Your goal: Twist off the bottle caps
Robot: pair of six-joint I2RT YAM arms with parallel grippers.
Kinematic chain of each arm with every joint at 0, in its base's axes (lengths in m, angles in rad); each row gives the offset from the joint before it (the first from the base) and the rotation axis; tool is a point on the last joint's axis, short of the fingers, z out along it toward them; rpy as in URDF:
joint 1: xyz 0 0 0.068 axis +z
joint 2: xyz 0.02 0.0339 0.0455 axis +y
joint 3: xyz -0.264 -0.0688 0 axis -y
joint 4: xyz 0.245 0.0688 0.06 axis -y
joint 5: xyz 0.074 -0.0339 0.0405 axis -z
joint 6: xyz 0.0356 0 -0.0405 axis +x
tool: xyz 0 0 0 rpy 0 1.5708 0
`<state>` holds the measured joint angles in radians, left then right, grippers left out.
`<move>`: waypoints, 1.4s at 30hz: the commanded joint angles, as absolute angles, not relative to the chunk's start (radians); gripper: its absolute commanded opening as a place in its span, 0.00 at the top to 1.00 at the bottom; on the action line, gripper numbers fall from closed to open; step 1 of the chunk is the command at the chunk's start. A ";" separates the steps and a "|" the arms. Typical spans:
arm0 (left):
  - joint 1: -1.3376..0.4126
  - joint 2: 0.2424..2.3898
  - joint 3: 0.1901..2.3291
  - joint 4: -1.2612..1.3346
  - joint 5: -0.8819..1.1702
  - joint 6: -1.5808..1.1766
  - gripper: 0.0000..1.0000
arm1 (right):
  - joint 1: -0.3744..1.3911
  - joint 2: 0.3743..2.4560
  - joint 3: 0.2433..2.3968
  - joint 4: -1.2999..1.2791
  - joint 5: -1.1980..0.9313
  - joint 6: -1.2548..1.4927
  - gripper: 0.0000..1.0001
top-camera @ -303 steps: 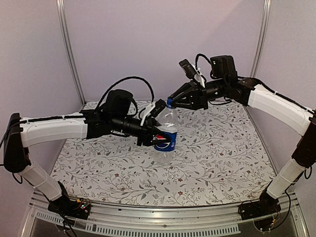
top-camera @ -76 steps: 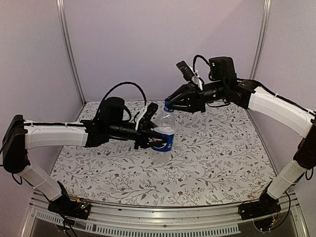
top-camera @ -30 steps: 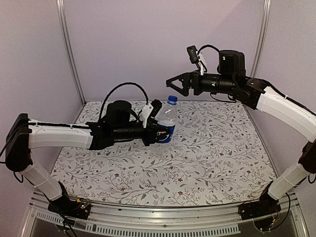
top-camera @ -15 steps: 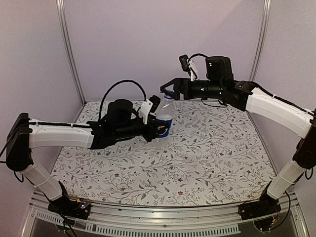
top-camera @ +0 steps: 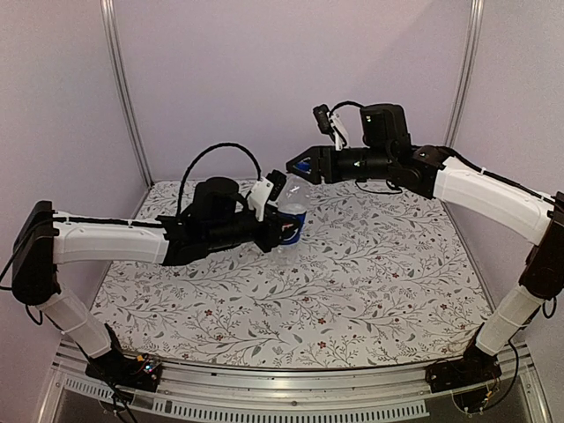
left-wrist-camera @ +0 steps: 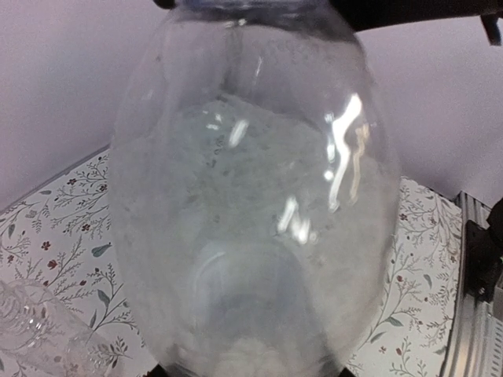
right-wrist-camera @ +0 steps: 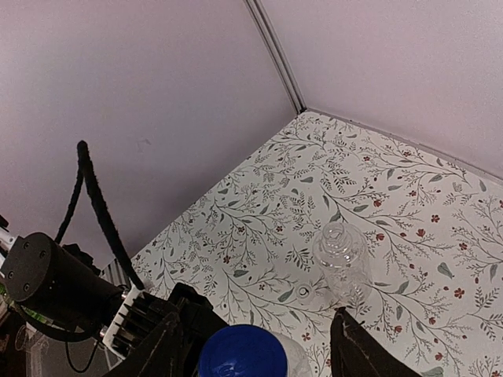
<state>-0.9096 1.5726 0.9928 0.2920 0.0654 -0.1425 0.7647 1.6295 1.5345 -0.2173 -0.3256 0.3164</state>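
My left gripper [top-camera: 282,232] is shut on the Pepsi bottle [top-camera: 294,220] at its blue label band and holds it upright above the table. In the left wrist view the clear bottle body [left-wrist-camera: 251,196] fills the frame and hides most of the left gripper [left-wrist-camera: 251,371]. My right gripper [top-camera: 300,166] is open, with one finger [right-wrist-camera: 161,345] on each side of the bright blue cap [right-wrist-camera: 242,355] on that bottle and a visible gap. The plain bottle [right-wrist-camera: 342,255] stands uncapped on the table, with its clear cap [right-wrist-camera: 303,293] lying beside it.
The floral table cover [top-camera: 352,291] spreads under both arms. The plain bottle also shows at the lower left of the left wrist view [left-wrist-camera: 31,330]. Purple walls and metal posts [top-camera: 119,88] close the back and sides. The left arm's black cable [right-wrist-camera: 98,204] loops up behind its wrist.
My right gripper has come down and left from above the bottle and now straddles the blue cap. My left gripper has shifted the bottle slightly back.
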 commanded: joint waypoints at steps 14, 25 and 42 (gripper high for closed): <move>-0.921 1.586 1.012 0.286 0.051 -0.139 0.68 | 0.770 1.622 1.562 -0.199 -0.334 0.294 0.38; -0.921 1.583 1.009 0.281 0.051 -0.140 0.68 | 0.770 1.619 1.560 -0.193 -0.348 0.287 0.52; -0.892 1.523 0.971 0.300 0.346 -0.067 0.68 | 0.719 1.566 1.517 -0.149 -0.732 0.070 0.87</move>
